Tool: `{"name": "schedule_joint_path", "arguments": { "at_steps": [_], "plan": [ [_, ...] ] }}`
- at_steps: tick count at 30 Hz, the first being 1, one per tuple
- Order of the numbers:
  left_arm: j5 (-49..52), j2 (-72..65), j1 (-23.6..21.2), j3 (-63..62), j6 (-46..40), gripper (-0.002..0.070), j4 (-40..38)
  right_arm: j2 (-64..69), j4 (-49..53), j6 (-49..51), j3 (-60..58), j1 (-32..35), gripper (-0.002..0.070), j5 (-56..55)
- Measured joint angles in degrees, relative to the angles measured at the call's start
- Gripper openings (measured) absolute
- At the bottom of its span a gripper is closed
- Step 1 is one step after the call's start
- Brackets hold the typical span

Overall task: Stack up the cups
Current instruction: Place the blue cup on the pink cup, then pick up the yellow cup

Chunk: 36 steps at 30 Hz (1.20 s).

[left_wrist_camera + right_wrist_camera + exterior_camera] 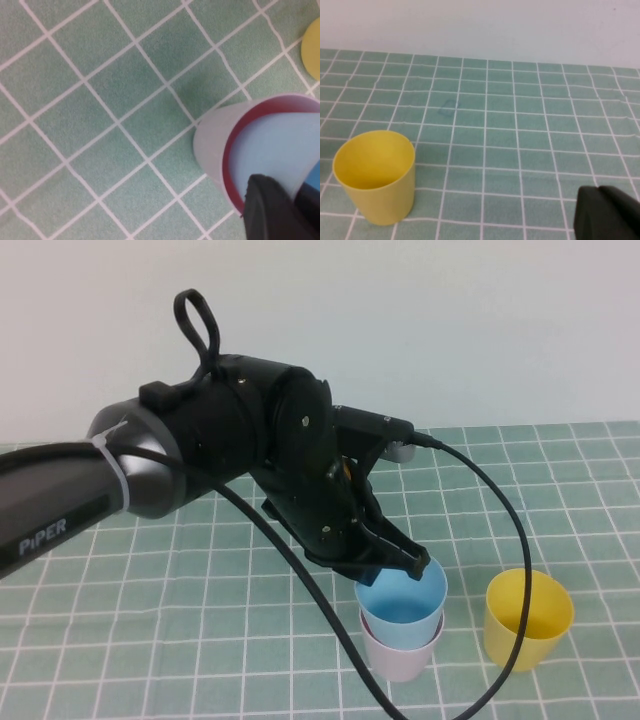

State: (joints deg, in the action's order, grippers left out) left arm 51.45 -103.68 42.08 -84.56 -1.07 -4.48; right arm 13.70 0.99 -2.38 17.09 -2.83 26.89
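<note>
Green gridded counter (150,640); left arm (60,505) reaches across it from the left. Left hand (405,562) pinched nearly closed on the far-left rim of the blue cup (402,608), which sits upright, mouth up, nested in the pink cup (400,655) at near centre. Yellow cup (527,617) stands upright, mouth up, axis vertical, just right of the stack, apart from it. Right hand (607,215) closed on nothing, near the yellow cup, likely better placed for it
</note>
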Motion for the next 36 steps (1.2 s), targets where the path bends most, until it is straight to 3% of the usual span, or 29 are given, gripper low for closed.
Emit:
{"name": "schedule_joint_path", "arguments": {
  "at_steps": [7, 11, 14, 17, 21, 28, 32, 36],
  "plan": [
    [0.11, 0.00, 0.00, 0.00, -0.32, 0.0146, 0.00, 0.00, 0.00, 0.00, 0.00, 0.00, -0.0001, 0.00],
    [1.51, 0.00, 0.00, -0.99, -0.44, 0.0171, 0.23, 0.00, 0.00, 0.00, 0.00, 0.00, -0.0001, 0.00],
    [4.98, 0.00, 0.00, -4.34, -0.32, 0.0155, 2.25, 0.00, 0.00, 0.00, 0.00, 0.00, -0.0001, 0.00],
    [8.24, 1.58, 0.00, -7.65, -0.06, 0.0088, 5.06, 0.00, -0.17, 0.00, 0.00, 0.00, -0.0001, 0.51],
    [5.12, 8.85, 0.00, -8.27, 1.97, 0.0015, 8.45, 0.14, -5.53, -0.51, 1.56, -0.96, -0.0001, 4.12],
    [-2.28, 22.96, 0.41, -1.65, 6.55, 0.0001, 14.70, 8.44, -15.61, -10.18, 15.21, -2.06, -0.0001, 13.81],
    [-6.34, 31.17, 3.80, 6.68, 8.08, -0.0001, 19.69, 18.29, -16.80, -15.20, 20.56, -4.71, -0.0001, 15.79],
    [-10.08, 37.87, 7.54, 16.16, 16.28, -0.0001, 27.84, 30.14, -17.05, -19.14, 24.92, -9.75, -0.0001, 15.93]
  ]
}}
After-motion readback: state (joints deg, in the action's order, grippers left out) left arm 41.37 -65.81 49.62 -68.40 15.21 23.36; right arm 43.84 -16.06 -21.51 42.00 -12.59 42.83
